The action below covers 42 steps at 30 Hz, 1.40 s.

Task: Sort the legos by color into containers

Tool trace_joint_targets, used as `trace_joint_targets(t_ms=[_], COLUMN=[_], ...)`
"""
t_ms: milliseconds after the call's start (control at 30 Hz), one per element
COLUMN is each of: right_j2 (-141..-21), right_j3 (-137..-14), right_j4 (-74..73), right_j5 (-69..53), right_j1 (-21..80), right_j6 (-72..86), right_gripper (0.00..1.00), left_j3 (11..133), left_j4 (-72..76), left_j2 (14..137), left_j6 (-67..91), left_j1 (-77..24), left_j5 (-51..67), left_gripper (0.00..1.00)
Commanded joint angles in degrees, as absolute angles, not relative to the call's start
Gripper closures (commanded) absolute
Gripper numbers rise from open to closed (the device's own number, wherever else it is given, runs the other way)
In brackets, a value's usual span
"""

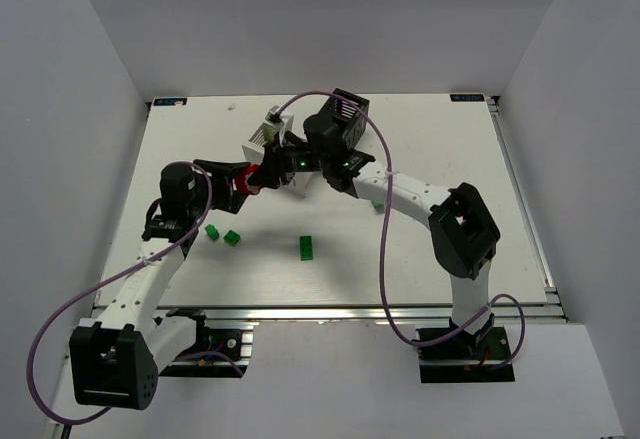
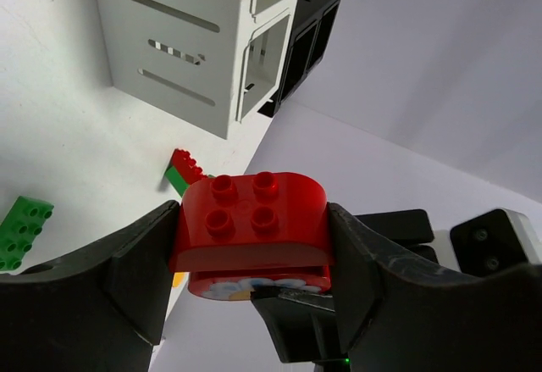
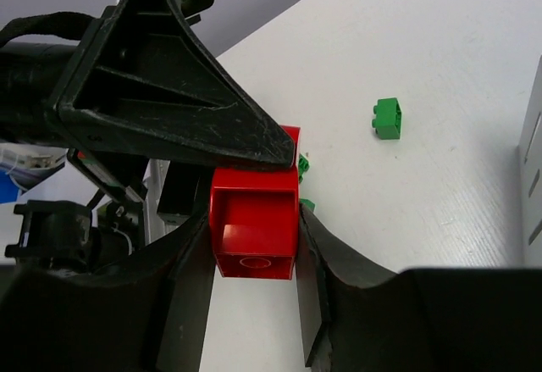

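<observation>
Currently clamping red lego [image 2: 251, 219] in left jaws, side to side. Also pinching second red lego, joined to the first, in right jaws, closed against its flanks. Holding them off the tabletop [image 1: 450, 179], just near-left of white container [image 1: 268, 139]; black container [image 1: 343, 111] just beside that, far right. Seeing three green legos [image 1: 306, 248] loose on near tabletop.

Two containers [image 1: 258, 144], at least three green legos [image 1: 306, 248], at least three red legos [image 2: 252, 219]
</observation>
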State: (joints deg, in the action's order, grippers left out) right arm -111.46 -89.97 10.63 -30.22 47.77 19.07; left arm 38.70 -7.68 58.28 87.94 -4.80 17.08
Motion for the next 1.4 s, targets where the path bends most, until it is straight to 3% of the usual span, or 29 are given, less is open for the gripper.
trace_joint_targets(t_ms=[0,267,500,733,1367], right_j2=[-108.29,-102.32,-102.21,-107.92,-111.97], right_j3=[-87.11,-81.74,-83.84,-87.97,-90.17], right_j4=[14.32,12.75,8.17,11.33,17.75], right_j5=[-34.27,-35.77,-18.85,-13.71,-31.63], right_j1=[45.62,41.49,33.86,28.13,27.95], right_j6=[20.04,17.77,4.33,0.26,2.37], right_gripper=[1.0,1.0,1.0,1.0,1.0], left_j3=[37.71,39.37,44.2,46.49,48.07], left_j4=[-5.63,-5.62,-8.79,-10.19,-10.55], left_j2=[56.87,58.88,62.58,63.81,65.39], left_j6=[87.71,85.35,78.15,74.27,69.96], left_j1=[-5.1,-5.1,-5.1,-5.1,-5.71], left_j5=[17.75,17.58,17.67,17.84,18.81], left_gripper=[0.97,0.98,1.0,1.0,1.0])
